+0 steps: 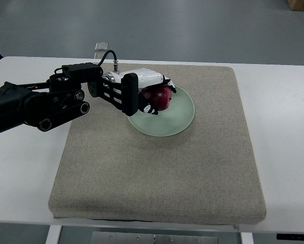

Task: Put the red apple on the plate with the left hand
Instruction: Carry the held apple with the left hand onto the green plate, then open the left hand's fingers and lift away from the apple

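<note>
Gripping red apple point(162, 97), left robot hand point(151, 94), over plate point(178, 118)

1. This looks like a lab or test room: a plain white table point(284, 127) stands on a smooth grey floor point(192, 25).
2. A beige mat point(167, 173) covers the table as a staged work surface.
3. A black robot arm point(35, 104) reaches over it.
</note>
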Robot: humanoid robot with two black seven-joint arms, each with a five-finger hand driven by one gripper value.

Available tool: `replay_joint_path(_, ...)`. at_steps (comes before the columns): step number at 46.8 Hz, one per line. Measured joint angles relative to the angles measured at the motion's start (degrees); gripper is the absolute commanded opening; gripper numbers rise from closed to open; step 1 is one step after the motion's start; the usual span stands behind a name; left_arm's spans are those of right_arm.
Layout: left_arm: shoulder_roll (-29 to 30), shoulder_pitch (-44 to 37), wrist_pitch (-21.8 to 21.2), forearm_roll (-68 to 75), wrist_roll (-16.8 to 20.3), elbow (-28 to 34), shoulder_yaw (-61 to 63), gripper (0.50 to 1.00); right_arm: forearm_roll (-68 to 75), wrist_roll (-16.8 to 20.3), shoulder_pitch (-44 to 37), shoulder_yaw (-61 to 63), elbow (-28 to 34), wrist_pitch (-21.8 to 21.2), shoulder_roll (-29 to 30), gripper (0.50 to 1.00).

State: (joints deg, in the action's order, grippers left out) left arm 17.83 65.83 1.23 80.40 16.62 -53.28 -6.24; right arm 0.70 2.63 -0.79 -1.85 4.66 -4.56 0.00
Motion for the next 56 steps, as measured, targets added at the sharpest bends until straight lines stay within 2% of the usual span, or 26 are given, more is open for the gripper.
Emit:
replay_joint_path(3, -0.07, -0.08, 0.0, 0.02, 0.0, 0.14, 0.19, 0.75, 0.0, 0.0, 0.0, 0.0, -0.01, 0.0, 0.0, 0.93)
replay_joint_path(9, -0.07, -0.18, 0.0, 0.02, 0.0, 0.89, 0.66, 0.786, 0.0, 0.0, 0.0, 0.0, 0.0, 0.0, 0.0, 0.932)
replay_joint_path(11, -0.07, -0.22, 0.0, 0.02, 0.0, 1.22, 0.8, 0.842, 0.0, 0.0, 0.0, 0.0, 0.0, 0.0, 0.0, 0.93)
replay_joint_path(17, -0.07, -0.26, -0.04, -0.11, -0.01, 1.51, 0.86, 0.883, 0.0, 0.0, 0.0, 0.0, 0.0, 0.0, 0.0, 0.93)
replay_joint_path(23, -0.07, -0.26, -0.04, -0.73, -0.01, 1.6, 0.85, 0.889, 0.0, -0.02, 0.0, 0.0, 0.0, 0.0, 0.0, 0.932)
replay_joint_path(25, -0.08, -0.26, -0.04, -0.77, -0.01, 1.6, 0.85, 0.934, 0.0, -0.02, 0.0, 0.0, 0.0, 0.0, 0.0, 0.932)
replay_joint_path(27, -0.1, -0.31, -0.04, -0.81, -0.01, 1.6, 0.85, 0.958, 0.0, -0.02, 0.0, 0.0, 0.0, 0.0, 0.0, 0.932)
replay_joint_path(56, -0.07, -0.35, 0.0, -1.19, 0.0, 1.6, -0.02, 0.958, 0.0, 0.01, 0.0, 0.0, 0.01, 0.0, 0.0, 0.932)
